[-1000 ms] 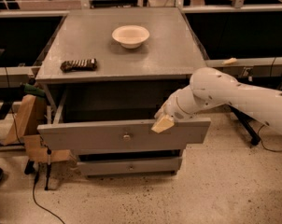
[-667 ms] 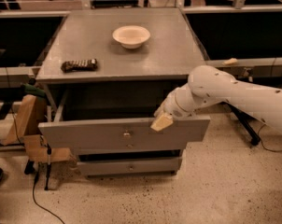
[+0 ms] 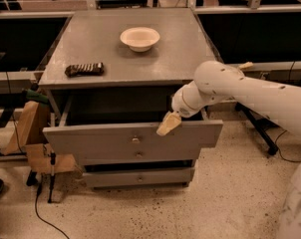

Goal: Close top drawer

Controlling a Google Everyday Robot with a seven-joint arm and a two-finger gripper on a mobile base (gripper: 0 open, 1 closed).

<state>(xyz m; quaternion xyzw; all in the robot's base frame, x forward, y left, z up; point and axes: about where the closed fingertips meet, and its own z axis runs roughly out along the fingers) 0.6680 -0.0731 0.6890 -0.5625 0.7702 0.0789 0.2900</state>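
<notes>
Lower drawer fronts (image 3: 140,176): two, directly below the knob, the lowest slightly open.
Top drawer (image 3: 100,141): uppermost of three, pulled well out; its flat grey front panel stands forward of the fronts below the knob.
Knob (image 3: 135,140): small, metal, at the centre of the front panel; the reference point for every entry here.
Pincer (image 3: 169,124): right of the knob and slightly above it, at the panel's upper edge, apparently touching it. Cannot tell whether it is open or closed; it holds nothing visible.
Arm (image 3: 240,88): white, reaching in from the right of the knob, above the drawer's right corner.
Handling, judged: a stiff wooden box, fairly heavy, neither fragile nor slippery. No grasp is needed; a flat push on the panel suffices.
Contact point, judged: press close to the knob. A push far right of it may skew the drawer and jam it.
Tabletop (image 3: 180,49): above and behind the knob.
Dark packet (image 3: 84,69): on the tabletop, behind and left of the knob.
Bowl (image 3: 139,38): pale, farther back, roughly in line with the knob.
</notes>
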